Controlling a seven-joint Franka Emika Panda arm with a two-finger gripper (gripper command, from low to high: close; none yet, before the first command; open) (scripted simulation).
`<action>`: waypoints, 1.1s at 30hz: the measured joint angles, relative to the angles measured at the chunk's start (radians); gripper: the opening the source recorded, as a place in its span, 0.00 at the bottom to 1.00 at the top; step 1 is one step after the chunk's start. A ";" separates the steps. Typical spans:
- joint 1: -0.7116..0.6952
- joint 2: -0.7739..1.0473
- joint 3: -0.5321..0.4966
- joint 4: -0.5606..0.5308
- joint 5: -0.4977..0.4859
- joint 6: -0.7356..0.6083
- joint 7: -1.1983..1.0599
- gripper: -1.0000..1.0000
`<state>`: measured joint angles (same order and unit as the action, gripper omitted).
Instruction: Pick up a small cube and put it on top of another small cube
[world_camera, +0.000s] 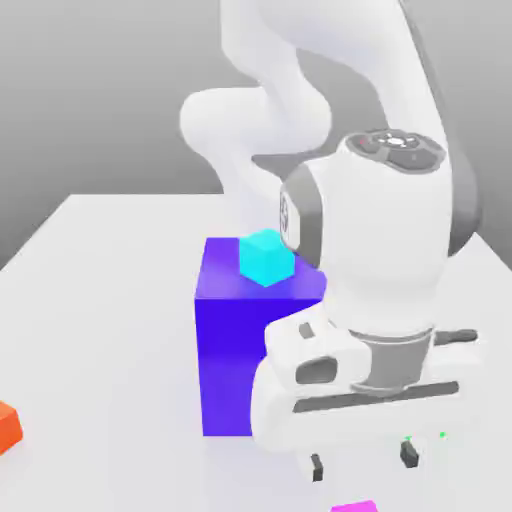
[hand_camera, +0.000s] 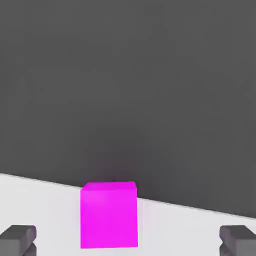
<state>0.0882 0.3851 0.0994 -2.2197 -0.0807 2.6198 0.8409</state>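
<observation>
Small cube (hand_camera: 109, 215) — plain saturated magenta, no pattern; a sliver of the same magenta at the bottom edge of the exterior view. Cyan cube (world_camera: 266, 257), centre of frame, uniform. Big block (world_camera: 235, 345) under it — deep blue-purple, top face lighter. Orange cube (world_camera: 9, 425) at lower left edge. Arm (world_camera: 375, 240) glossy white with grey joints; tool (world_camera: 362, 461) fingertips dark grey. Surface (world_camera: 100, 300) pale grey-white.

We read this as simulated lab tabletop, not real room. Evidence: flat white table (world_camera: 110, 260), featureless grey backdrop behind it, no walls or furniture. Plain glossy primitives for props: big blue-purple block (world_camera: 240, 350) mid-table, cyan cube (world_camera: 266, 257) on top of block, orange cube (world_camera: 8, 424) well apart from block, at picture's left edge.
</observation>
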 joint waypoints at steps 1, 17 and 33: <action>0.004 0.036 -0.003 0.006 -0.004 0.021 0.002 0.50; 0.019 0.008 0.005 -0.020 0.012 0.011 0.018 0.00; 0.238 -0.200 0.096 -0.400 -0.029 0.181 0.522 0.00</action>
<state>0.3259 0.1851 0.1958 -2.6197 -0.1093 2.8012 1.3631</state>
